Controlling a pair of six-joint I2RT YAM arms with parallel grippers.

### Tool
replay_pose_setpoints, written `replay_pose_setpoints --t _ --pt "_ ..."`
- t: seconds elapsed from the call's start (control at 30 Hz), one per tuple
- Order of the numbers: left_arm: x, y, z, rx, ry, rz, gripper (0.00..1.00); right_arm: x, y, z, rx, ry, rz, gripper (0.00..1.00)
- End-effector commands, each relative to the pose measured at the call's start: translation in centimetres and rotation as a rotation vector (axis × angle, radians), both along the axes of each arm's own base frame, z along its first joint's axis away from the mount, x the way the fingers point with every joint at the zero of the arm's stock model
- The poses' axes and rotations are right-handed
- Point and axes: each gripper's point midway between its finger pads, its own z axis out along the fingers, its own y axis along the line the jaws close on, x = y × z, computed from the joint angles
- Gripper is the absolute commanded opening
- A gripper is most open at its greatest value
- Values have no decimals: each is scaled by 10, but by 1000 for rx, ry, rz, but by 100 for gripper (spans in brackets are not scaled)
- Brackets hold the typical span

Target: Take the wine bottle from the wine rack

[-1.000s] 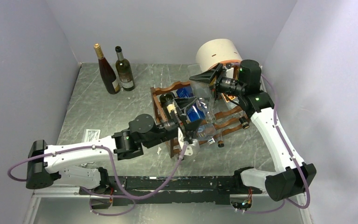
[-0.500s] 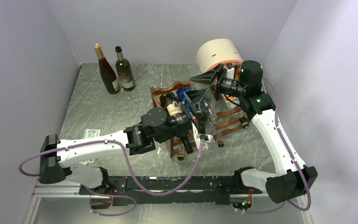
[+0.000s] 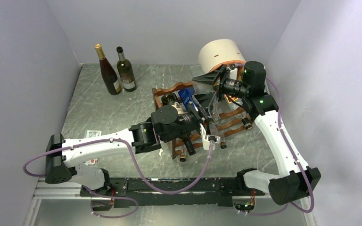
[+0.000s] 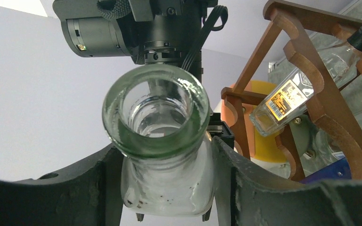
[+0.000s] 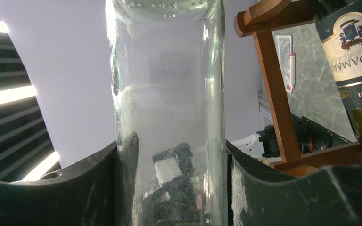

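Reaching farther in than a second ago, the left arm (image 3: 103, 146) stretches from eight o'clock to centre. Its left gripper (image 4: 166, 188) pinches the clear wine bottle (image 5: 169, 117) just below the neck, probably to share the lift. The bottle lies over the top of the wine rack (image 4: 332, 117), at centre. The right arm (image 3: 275, 132) arches in from four o'clock, and the right gripper (image 5: 172, 188) clamps the bottle's body.

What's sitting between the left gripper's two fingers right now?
The body of a clear glass bottle, with the left gripper closed against both sides. The left wrist view shows it.
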Motion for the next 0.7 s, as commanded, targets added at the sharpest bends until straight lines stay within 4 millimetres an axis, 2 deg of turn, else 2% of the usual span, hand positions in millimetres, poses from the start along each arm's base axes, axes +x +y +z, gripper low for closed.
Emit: replay_pose_setpoints --t 0.0,0.13,0.2,0.27,0.33,0.53,0.67 --pt "10 12 30 -81 -15 42 32 -18 3 16 37 -66 66 29" --pt "13 21 35 -131 -24 74 13 -16 3 12 30 -81 68 67" --pt "17 27 39 -155 -36 104 8 -15 3 8 15 -70 70 83" --pt "21 34 48 -196 -33 132 7 -14 3 4 6 -59 78 94" --pt "23 40 60 -244 -13 138 7 -13 3 1 -4 -52 78 99" --pt "24 66 87 -405 45 127 7 -3 -5 -9 -55 -36 18 100" --pt "27 89 97 -501 138 135 7 7 -17 -9 -96 -58 -36 100"
